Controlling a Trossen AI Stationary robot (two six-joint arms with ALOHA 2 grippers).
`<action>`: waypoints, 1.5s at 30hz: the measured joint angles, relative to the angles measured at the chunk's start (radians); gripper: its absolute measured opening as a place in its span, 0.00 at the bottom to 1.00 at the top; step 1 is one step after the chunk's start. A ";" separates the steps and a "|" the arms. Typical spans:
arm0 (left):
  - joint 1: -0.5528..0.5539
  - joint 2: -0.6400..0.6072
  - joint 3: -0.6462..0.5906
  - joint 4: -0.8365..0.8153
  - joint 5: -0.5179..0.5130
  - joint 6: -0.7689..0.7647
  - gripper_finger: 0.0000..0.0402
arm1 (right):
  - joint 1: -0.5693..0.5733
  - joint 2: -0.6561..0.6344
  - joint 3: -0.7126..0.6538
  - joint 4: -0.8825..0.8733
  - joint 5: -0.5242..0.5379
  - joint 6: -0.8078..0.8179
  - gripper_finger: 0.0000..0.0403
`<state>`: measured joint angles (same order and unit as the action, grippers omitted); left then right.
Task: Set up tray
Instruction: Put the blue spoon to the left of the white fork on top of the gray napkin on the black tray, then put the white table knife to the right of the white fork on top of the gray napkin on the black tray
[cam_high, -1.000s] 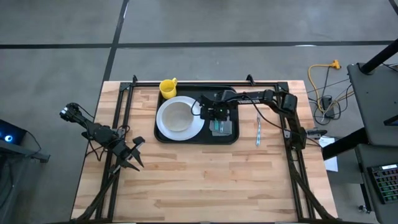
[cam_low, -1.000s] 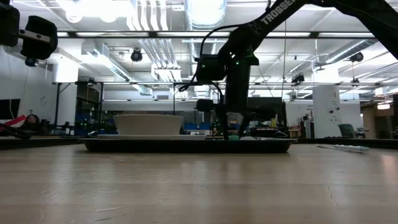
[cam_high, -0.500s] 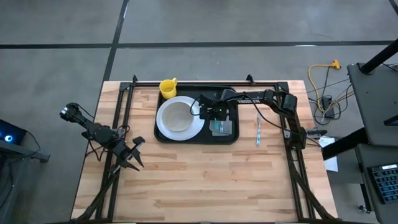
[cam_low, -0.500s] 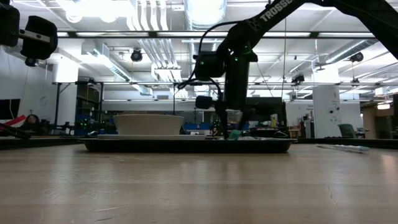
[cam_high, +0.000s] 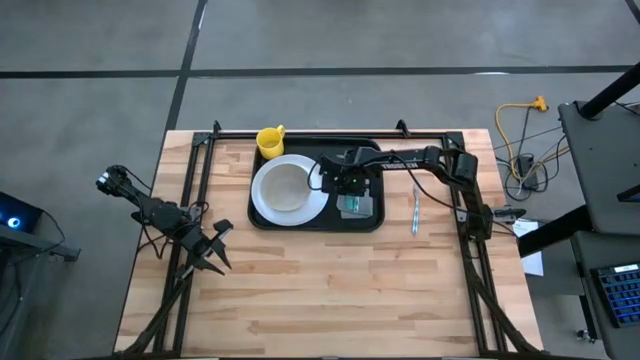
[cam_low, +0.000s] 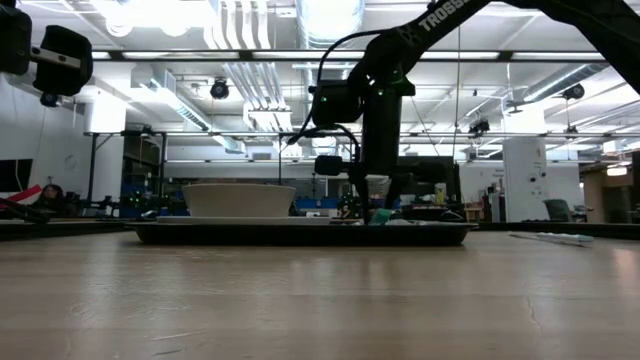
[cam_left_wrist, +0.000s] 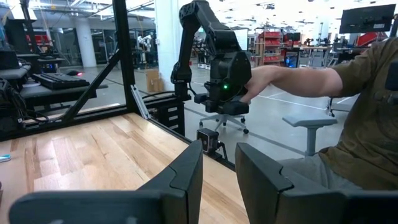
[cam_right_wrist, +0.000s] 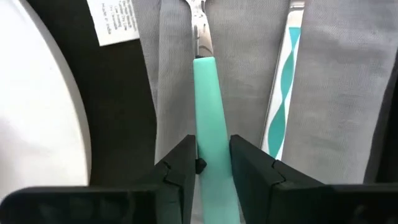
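Note:
The black tray (cam_high: 315, 226) lies on the far half of the wooden table. On its left part stands a white plate (cam_high: 288, 190); on its right part lies a grey napkin (cam_high: 358, 205). My right gripper (cam_high: 350, 188) hangs over the napkin, shut on a teal-handled utensil (cam_right_wrist: 210, 112). A second utensil with a teal and white handle (cam_right_wrist: 285, 68) lies on the napkin beside it. My left gripper (cam_high: 212, 255) waits open near the table's left edge. My right gripper pinches the utensil's teal handle (cam_right_wrist: 211, 149) between its two fingers, coming from above and pointing down. The fingers lie along the handle. The metal neck (cam_right_wrist: 199, 31) points away from the gripper, over the grey napkin (cam_right_wrist: 242, 68); whether it rests on the cloth I cannot tell.
A yellow cup (cam_high: 270, 140) stands in the tray's far left corner. Another utensil (cam_high: 415, 212) lies on the wood right of the tray. The near half of the table is bare wood. A seated person (cam_left_wrist: 348, 124) shows beyond the table's near side.
My right arm has risen a little over the napkin, still shut on the teal handle, whose end now shows below the fingers in the low view.

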<state>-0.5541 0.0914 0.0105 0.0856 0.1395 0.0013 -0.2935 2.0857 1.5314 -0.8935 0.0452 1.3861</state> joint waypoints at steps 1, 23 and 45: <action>0.000 0.000 0.000 0.000 0.000 0.000 0.19 | 0.000 0.000 0.000 0.001 0.000 0.006 0.22; 0.000 0.000 0.000 0.000 0.000 0.000 0.19 | -0.013 0.007 0.000 0.010 -0.020 -0.119 0.38; 0.000 0.000 0.000 0.000 0.000 0.000 0.19 | -0.017 -0.004 0.019 -0.003 -0.027 -0.248 0.36</action>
<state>-0.5541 0.0914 0.0107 0.0856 0.1396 0.0013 -0.3103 2.0817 1.5501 -0.8962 0.0181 1.1378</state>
